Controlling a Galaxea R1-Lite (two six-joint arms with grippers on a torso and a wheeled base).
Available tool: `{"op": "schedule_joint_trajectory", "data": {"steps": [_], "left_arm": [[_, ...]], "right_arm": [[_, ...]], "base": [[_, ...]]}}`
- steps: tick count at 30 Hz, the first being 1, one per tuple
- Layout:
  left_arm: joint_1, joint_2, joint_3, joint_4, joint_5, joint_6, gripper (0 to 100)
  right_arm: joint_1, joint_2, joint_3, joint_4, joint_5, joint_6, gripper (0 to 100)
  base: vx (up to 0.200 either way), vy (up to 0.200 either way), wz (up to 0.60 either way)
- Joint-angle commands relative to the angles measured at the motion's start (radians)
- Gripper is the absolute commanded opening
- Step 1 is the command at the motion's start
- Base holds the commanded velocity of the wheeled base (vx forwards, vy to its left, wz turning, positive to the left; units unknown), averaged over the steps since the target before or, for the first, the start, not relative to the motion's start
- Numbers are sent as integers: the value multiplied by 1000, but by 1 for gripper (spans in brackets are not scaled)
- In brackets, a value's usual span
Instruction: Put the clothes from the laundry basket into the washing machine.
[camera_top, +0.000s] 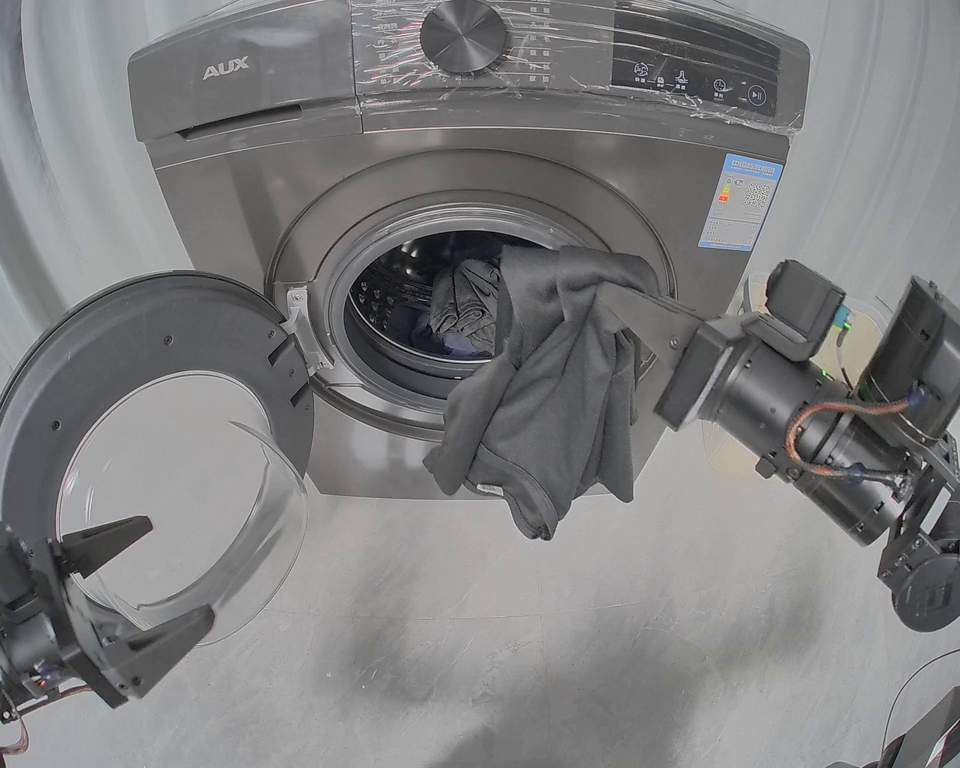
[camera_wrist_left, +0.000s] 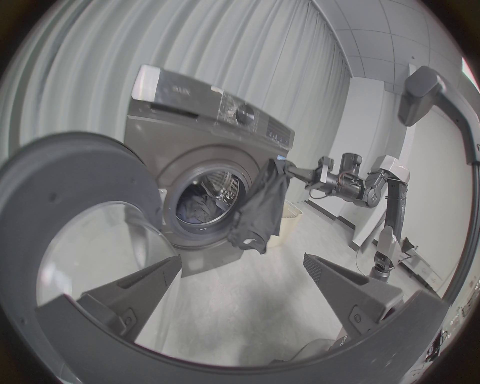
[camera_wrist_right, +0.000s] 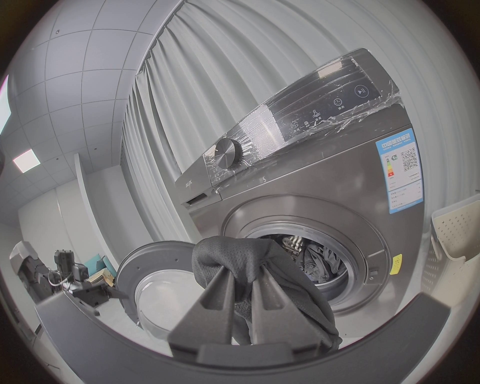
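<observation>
- Right claw (camera_wrist_right: 243, 277) clamped on dark garment (camera_top: 540, 400), hanging at mouth of washing machine (camera_top: 240, 200)
- Left claw (camera_top: 180, 566) spread wide, empty, near open door (camera_top: 150, 330)

The garment (camera_top: 545, 390) in the black right gripper (camera_wrist_right: 243, 277) is plain charcoal grey, no print, and the washing machine (camera_top: 250, 190) right behind it is silver-grey with a glossy black control panel (camera_top: 690, 60) and a blue-and-white label (camera_top: 740, 200). Off to the gripper's right the laundry basket (camera_wrist_right: 457, 240) is cream with a grid of little holes, and the floor (camera_top: 500, 640) below it is pale mottled grey.
</observation>
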Motion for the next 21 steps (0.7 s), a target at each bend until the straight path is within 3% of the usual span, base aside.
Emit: {"op": "schedule_joint_trajectory", "data": {"steps": [1, 9, 17, 18, 20, 21], "left_arm": [[-89, 396, -16, -182, -45, 7, 100], [-112, 670, -82, -330, -58, 4, 100], [-187, 828, -151, -386, -58, -13, 100], [-201, 865, -169, -398, -58, -30, 100], [-207, 876, -174, -404, -58, -36, 100], [-227, 913, -191, -432, -57, -72, 100]], "right_arm": [[7, 164, -136, -55, -14, 5, 0], [1, 242, -205, -101, -11, 5, 0], [4, 278, -239, -106, -13, 5, 0], [4, 282, -247, -107, -13, 3, 0], [4, 285, -250, -107, -13, 5, 0], [5, 295, -257, -109, -14, 5, 0]], "base": [[0, 0, 0], [0, 0, 0], [0, 0, 0], [0, 0, 0], [0, 0, 0], [0, 0, 0]]}}
